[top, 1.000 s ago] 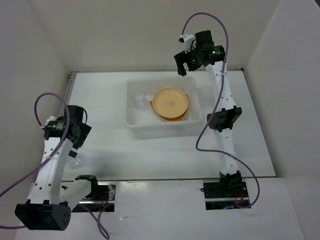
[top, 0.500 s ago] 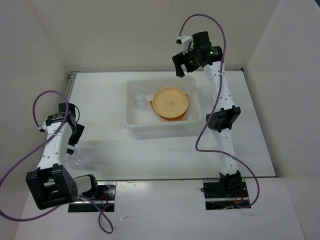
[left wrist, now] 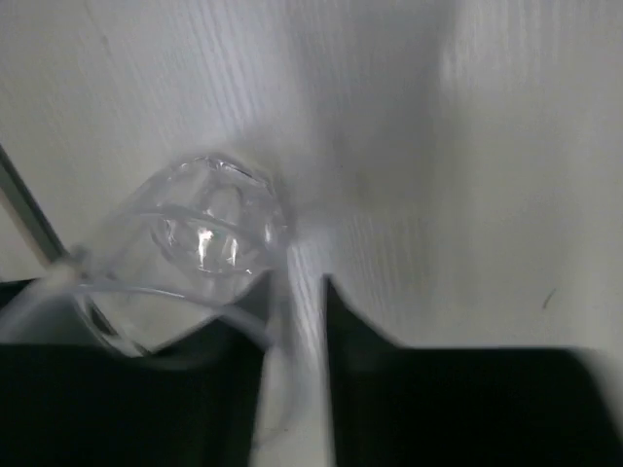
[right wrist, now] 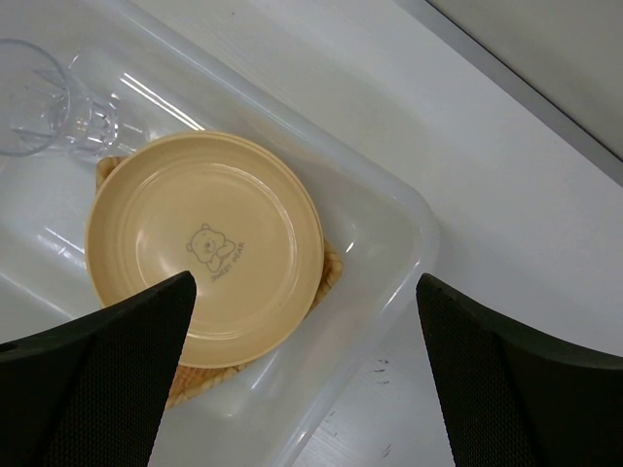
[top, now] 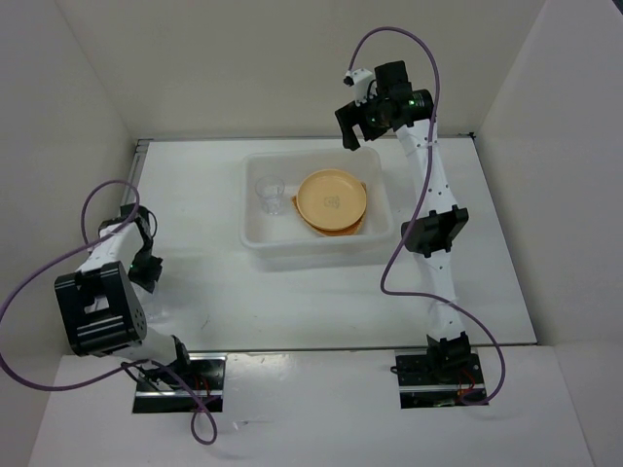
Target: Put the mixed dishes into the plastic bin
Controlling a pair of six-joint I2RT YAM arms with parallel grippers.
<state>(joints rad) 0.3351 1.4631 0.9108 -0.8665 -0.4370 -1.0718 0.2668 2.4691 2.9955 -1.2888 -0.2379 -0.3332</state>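
At the near-left edge of the table [top: 321, 302], the left gripper [left wrist: 292, 282] sits low over a clear cup [left wrist: 200, 238], which lies outside the plastic bin [top: 311, 255]. The cup shows left of the gap between the fingers [left wrist: 146, 389], overlapping the left one. Jaws stand partly drawn in; whether they hold the cup cannot be told. The bin lies well apart, ahead and rightward. The right gripper [right wrist: 304, 282], spread wide and empty, hangs over the bin; the left gripper is nearer the cup.

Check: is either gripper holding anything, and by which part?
Right gripper: nothing, jaws open over the plastic bin. Left gripper: jaws at the clear cup; hold and its place too blurred to tell.
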